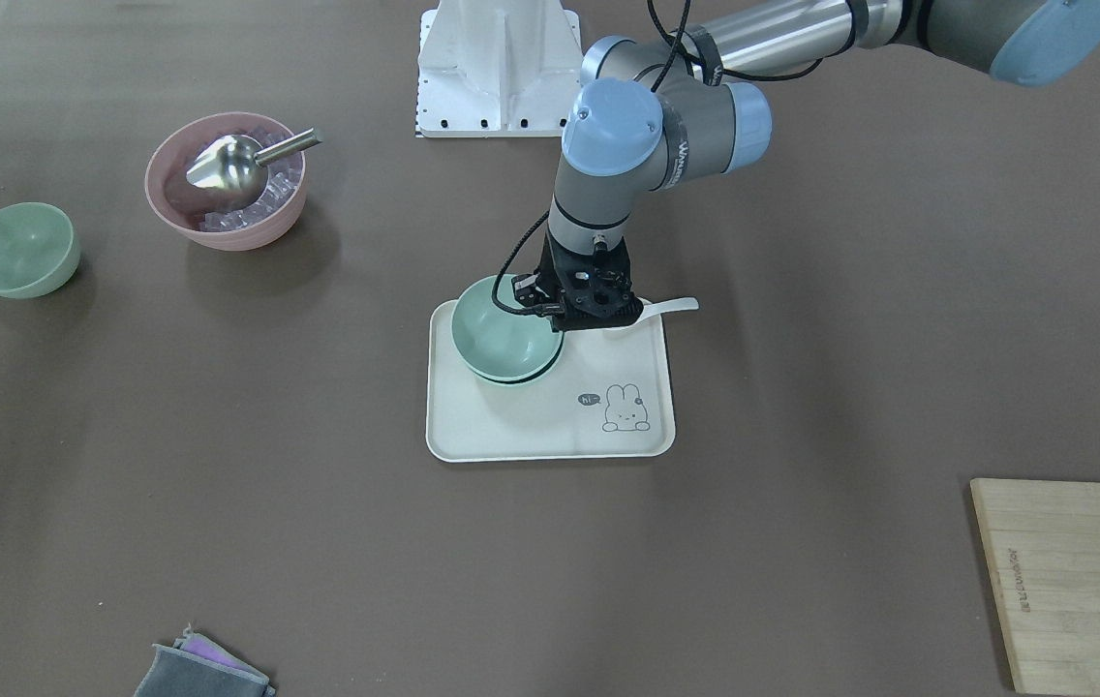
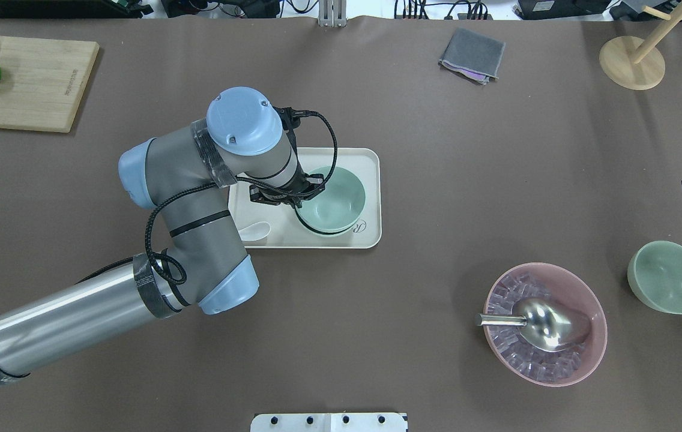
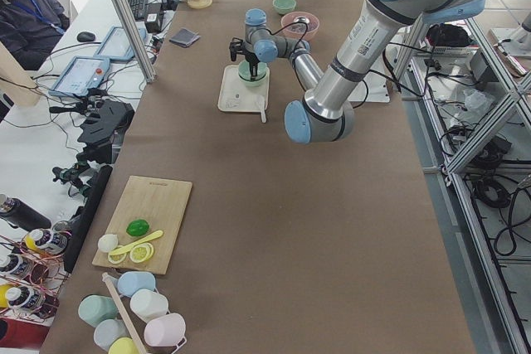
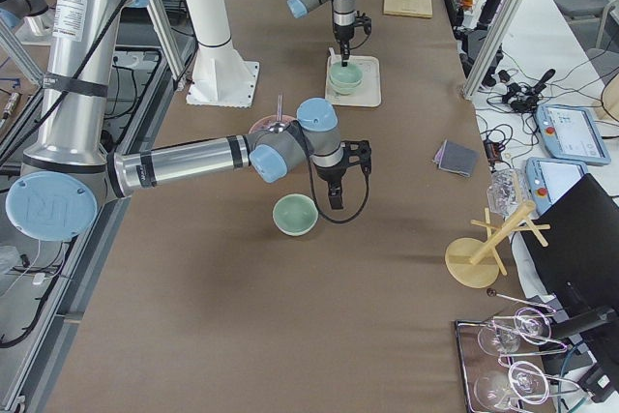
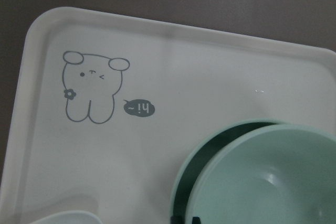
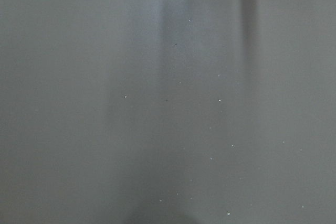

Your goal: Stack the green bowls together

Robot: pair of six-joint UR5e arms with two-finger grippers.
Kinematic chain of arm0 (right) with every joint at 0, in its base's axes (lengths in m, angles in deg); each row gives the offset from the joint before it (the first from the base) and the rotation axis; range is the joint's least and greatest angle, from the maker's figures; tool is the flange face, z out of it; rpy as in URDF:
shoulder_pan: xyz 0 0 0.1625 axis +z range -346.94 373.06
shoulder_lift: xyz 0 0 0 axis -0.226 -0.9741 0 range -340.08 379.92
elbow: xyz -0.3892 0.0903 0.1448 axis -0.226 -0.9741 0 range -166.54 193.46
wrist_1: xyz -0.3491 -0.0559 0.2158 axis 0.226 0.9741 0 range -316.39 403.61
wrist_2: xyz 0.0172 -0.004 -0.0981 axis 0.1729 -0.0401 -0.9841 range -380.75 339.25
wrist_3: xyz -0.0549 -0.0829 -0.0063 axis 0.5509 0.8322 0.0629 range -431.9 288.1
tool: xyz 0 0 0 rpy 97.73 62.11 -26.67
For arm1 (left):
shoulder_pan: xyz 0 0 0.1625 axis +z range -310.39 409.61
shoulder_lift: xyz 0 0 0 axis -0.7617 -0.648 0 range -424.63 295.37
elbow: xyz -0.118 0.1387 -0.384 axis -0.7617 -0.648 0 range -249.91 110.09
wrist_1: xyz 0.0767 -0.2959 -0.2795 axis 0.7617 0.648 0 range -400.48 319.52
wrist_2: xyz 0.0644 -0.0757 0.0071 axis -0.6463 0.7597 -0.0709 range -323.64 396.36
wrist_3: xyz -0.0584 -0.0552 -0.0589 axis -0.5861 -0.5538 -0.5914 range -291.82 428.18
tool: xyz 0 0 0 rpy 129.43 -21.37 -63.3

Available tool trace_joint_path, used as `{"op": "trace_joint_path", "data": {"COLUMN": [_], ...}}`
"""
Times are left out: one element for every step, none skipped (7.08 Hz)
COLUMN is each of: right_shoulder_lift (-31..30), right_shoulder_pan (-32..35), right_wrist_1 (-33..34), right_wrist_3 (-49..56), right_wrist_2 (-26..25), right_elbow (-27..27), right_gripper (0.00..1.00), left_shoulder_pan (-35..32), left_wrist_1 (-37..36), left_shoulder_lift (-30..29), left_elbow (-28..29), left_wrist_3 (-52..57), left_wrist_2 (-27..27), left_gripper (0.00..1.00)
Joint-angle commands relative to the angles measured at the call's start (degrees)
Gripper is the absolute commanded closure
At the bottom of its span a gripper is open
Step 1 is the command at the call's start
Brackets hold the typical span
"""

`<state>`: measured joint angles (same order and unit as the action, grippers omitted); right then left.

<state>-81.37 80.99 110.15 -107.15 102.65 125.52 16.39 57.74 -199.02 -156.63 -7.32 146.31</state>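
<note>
My left gripper (image 1: 555, 319) is over the white bunny tray (image 1: 550, 426) and is shut on the rim of a green bowl (image 1: 497, 329). This bowl sits slightly off-centre in a second green bowl (image 5: 181, 182) on the tray. Only the second bowl's edge shows. The gripper's fingertips (image 5: 176, 220) pinch the upper bowl's rim in the left wrist view. The third green bowl (image 2: 668, 285) stands alone at the far right of the table. My right gripper (image 4: 334, 200) hovers beside it. It is open.
A pink bowl (image 2: 545, 324) of ice with a metal scoop (image 2: 542, 324) stands left of the lone bowl. A white spoon (image 2: 254, 231) lies on the tray's edge. A cutting board (image 2: 29, 81), a grey cloth (image 2: 472, 54) and a wooden stand (image 2: 632, 60) line the far side.
</note>
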Motion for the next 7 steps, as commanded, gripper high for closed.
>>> {"op": "trace_joint_path", "data": {"right_shoulder_lift": [-0.04, -0.04, -0.13, -0.13, -0.13, -0.13, -0.13], "right_shoulder_pan": [0.01, 0.01, 0.01, 0.01, 0.01, 0.01, -0.07], "right_wrist_1": [0.00, 0.00, 0.00, 0.00, 0.00, 0.00, 0.08], "right_wrist_3": [0.00, 0.00, 0.00, 0.00, 0.00, 0.00, 0.00], "right_wrist_2": [0.00, -0.09, 0.00, -0.09, -0.09, -0.09, -0.09], "right_elbow": [0.00, 0.00, 0.00, 0.00, 0.00, 0.00, 0.00], "right_gripper": [0.00, 0.00, 0.00, 0.00, 0.00, 0.00, 0.00], "left_shoulder_pan": [0.00, 0.00, 0.00, 0.00, 0.00, 0.00, -0.08], "left_wrist_1": [0.47, 0.47, 0.47, 0.56, 0.56, 1.52, 2.92], "left_shoulder_lift": [0.00, 0.00, 0.08, 0.00, 0.00, 0.08, 0.09], "left_elbow": [0.49, 0.50, 0.50, 0.67, 0.67, 0.67, 0.67], "left_wrist_3": [0.08, 0.08, 0.26, 0.52, 0.96, 1.14, 1.14], "left_wrist_2": [0.00, 0.00, 0.00, 0.09, 0.09, 0.09, 0.09], "left_gripper": [1.00, 1.00, 1.00, 1.00, 1.00, 0.90, 0.55]}}
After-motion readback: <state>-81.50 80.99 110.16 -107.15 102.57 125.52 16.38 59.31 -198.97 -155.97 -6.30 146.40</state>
